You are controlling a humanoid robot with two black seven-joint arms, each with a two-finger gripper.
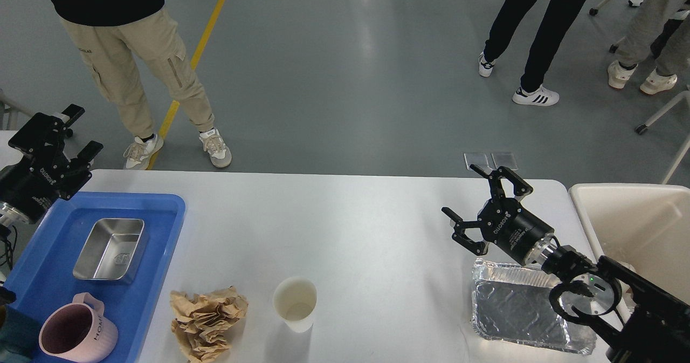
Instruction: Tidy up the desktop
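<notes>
Broadly, desktop [350, 228] long axis left-right; left pincer [56, 131] and right pincer [482, 198] both agape, empty.

Grey floor [345, 72], smooth and slightly glossy, with pale light reflections at upper centre. Yellow floor line [197, 55] running diagonally from top centre-left down toward the left. Two clear floor plates [490, 161] at centre right. White furniture legs on castors [644, 127] at right edge and upper right. Second white table corner [6, 136] at left edge.
</notes>
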